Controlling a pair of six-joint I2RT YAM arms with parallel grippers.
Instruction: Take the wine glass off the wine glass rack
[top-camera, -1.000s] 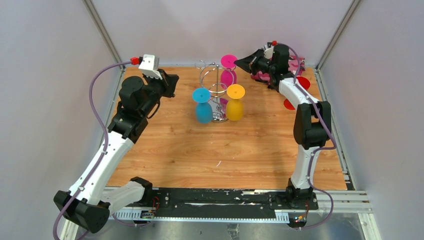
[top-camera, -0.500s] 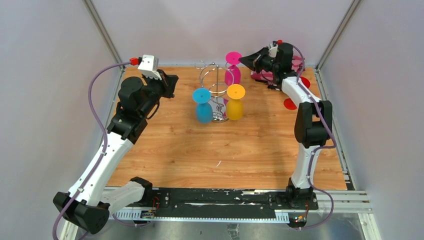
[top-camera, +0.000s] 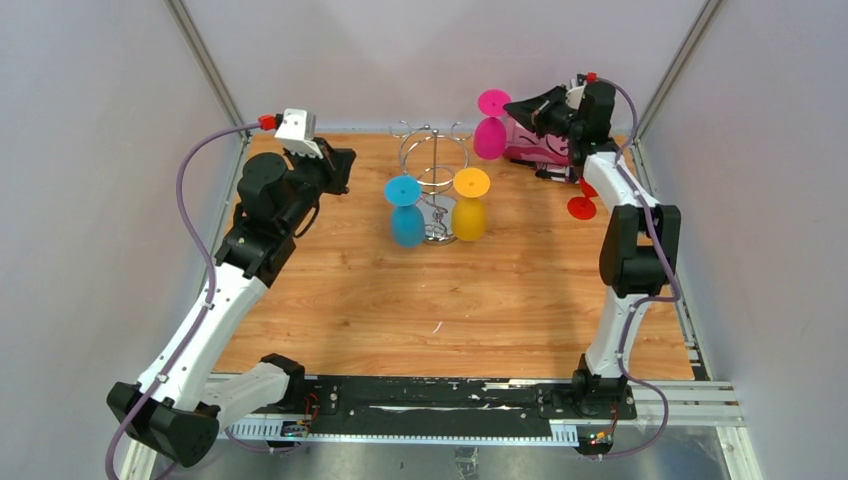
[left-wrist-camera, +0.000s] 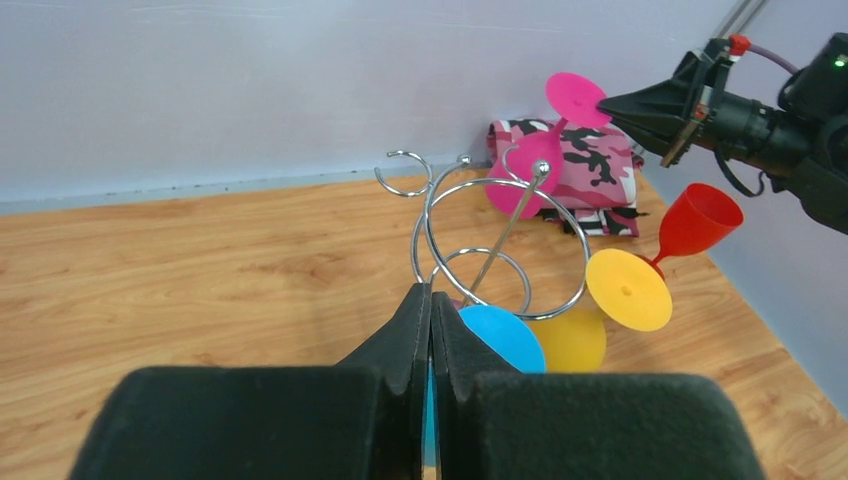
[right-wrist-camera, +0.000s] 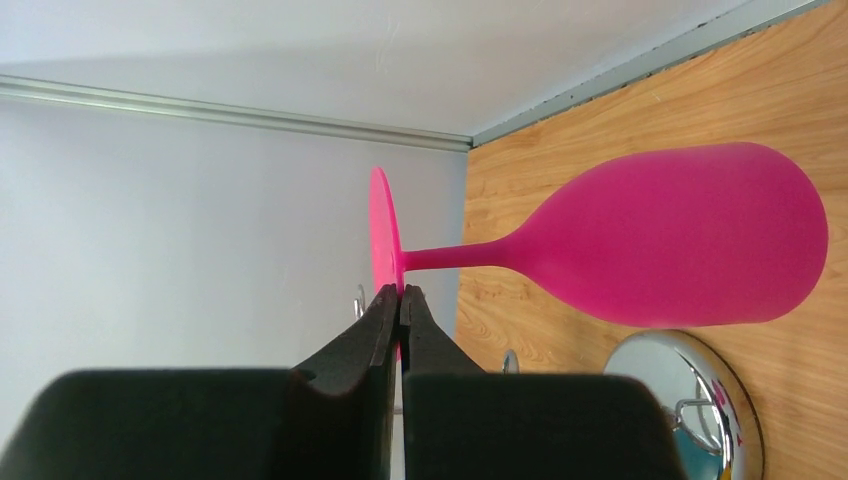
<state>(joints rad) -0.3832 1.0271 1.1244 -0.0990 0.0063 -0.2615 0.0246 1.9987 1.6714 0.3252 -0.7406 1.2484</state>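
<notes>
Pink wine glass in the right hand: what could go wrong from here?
1. The right hand pinches only the thin foot of the pink wine glass. The bowl hangs free, so it may pivot or slip out.
2. The wine glass rack sits close beside the bowl, and a swing toward it could snag a wire loop.
3. The red glass and camo cloth lie nearby, so a careless set-down could knock them.

A red glass (left-wrist-camera: 700, 218) sits beside a pink camouflage cloth (left-wrist-camera: 600, 172) on the wooden table (top-camera: 400, 300).
</notes>
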